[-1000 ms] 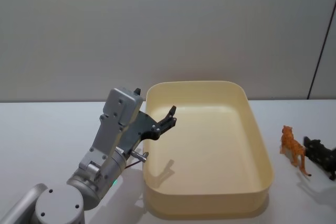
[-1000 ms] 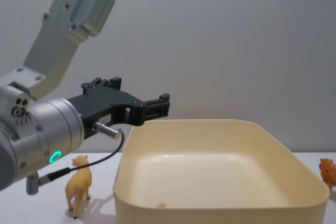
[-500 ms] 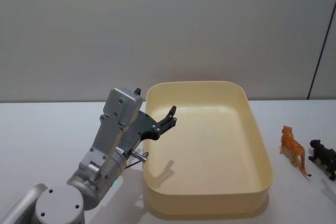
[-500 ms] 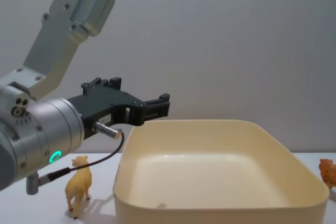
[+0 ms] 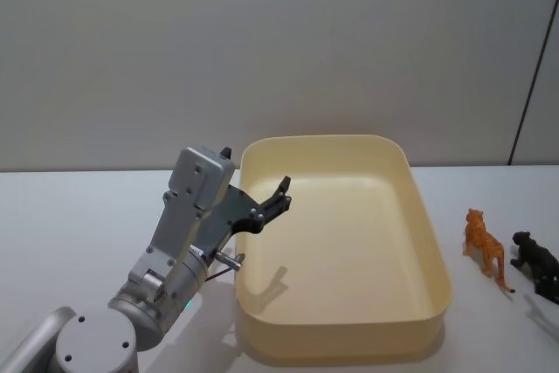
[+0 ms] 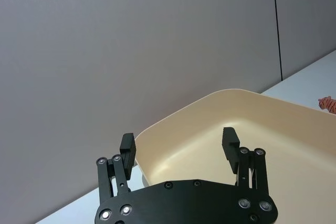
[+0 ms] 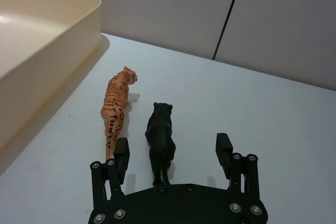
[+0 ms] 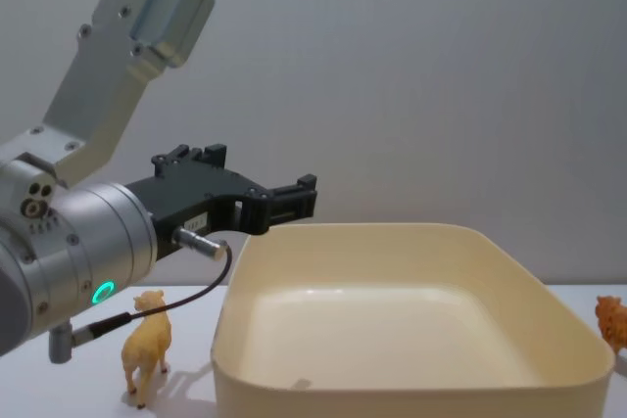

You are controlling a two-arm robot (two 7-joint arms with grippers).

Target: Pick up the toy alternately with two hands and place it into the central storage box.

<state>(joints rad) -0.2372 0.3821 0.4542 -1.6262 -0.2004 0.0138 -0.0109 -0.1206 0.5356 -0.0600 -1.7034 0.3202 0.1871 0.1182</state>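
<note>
Well, my right gripper has moved down toward the panther in the last second. At far left the sheep toy (image 8: 147, 342) stands on the table (image 5: 70, 216), close to the box and untouched. My left gripper (image 6: 178, 140) hangs where it was, above the left rim of the central storage box (image 5: 434, 246), jaws wide and empty. The box holds nothing yet. To its right the tiger (image 7: 116, 103) and the black panther (image 7: 159, 129) stand side by side. My right gripper (image 7: 172, 150) sits low behind the panther, jaws wide, with its hindquarters between them. I judge the right-hand pick comes next, and it must close without catching the tiger.
</note>
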